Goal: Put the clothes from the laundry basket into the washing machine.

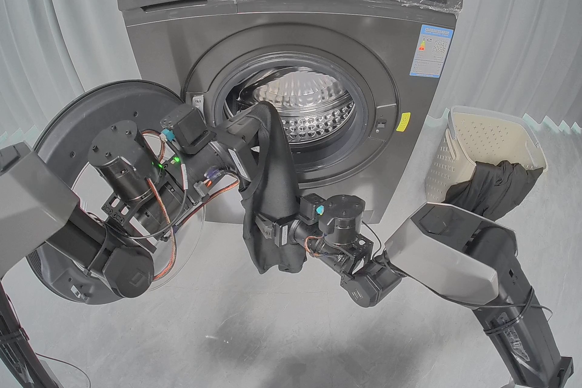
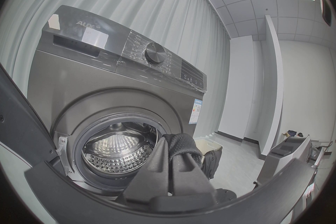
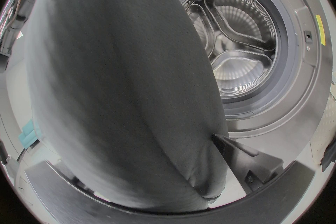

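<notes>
Right then, pinched the black cloth [image 1: 273,189] tight in the left gripper [image 2: 171,160], up at the edge of the round hole [image 1: 303,104] in the washing machine [image 1: 339,37]. Let most of the cloth hang down outside, in front of the machine, not yet inside. Had the right gripper [image 1: 267,228] low, against the bottom part of the cloth, with cloth draped over it. Had its jaws wide open, not gripping. Had the door [image 1: 91,110] swung wide open on the left side. Had more dark clothes [image 1: 494,189] spilling over the rim of the basket [image 1: 485,134], on the right of the machine. Looked like only part of the job done. Might go wrong from here in a few ways. Might drop the cloth on the floor [image 1: 242,316] by letting go too soon, with so much of it outside. Might snag the long hanging end on the rim of the hole by pushing in only the top. Might tug the cloth two ways with both grippers and pull it free.
</notes>
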{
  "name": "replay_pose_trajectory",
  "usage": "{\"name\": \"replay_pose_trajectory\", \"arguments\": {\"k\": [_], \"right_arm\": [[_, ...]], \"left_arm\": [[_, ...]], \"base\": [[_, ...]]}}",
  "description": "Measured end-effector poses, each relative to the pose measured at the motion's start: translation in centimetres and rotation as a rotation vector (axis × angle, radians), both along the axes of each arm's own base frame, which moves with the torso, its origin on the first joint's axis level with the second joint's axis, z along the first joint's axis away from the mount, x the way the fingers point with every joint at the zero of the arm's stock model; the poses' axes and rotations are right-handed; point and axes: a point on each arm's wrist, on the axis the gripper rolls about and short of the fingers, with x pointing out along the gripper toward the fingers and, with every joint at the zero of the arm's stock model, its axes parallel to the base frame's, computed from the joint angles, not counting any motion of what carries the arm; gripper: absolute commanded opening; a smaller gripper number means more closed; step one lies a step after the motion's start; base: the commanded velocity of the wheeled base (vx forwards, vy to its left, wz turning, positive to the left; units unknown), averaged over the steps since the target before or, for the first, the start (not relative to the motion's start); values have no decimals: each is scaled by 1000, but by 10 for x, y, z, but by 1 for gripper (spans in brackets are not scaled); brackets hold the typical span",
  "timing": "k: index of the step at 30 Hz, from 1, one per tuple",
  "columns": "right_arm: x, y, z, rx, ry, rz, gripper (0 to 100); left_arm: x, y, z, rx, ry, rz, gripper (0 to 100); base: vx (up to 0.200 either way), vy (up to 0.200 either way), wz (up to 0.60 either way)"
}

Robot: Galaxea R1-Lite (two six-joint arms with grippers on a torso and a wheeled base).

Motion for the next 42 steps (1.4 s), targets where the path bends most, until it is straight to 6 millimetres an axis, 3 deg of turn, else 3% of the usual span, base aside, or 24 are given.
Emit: {"name": "replay_pose_trajectory", "arguments": {"k": [2,3,11,15,29,39,40,42], "right_arm": [[3,1,-5,2,-3,-15,100],[4,1,-7,4,-6,-20,0],[8,-4,-16,5,-4,-51,0],[11,-14,-9,8,-9,-78,0],[27,-61,63,74,-98,-185,0],[20,-68,93,106,-139,-190,0],[19,-67,94,106,-140,-187,0],[17,-67,96,108,-142,-184,0]], "left_arm": [[0,0,0,0,-1,0,0],[0,0,0,-1,-1,1,0],[1,6,-4,3,6,18,0],[2,13,-10,16,23,32,0],[4,29,-54,102,160,71,0],[14,32,-91,187,234,92,0],[15,32,-93,191,240,90,100],[15,32,-98,198,252,88,100]], "base": [[0,0,0],[0,0,0],[0,0,0],[0,0,0],[0,0,0],[0,0,0],[0,0,0],[0,0,0]]}}
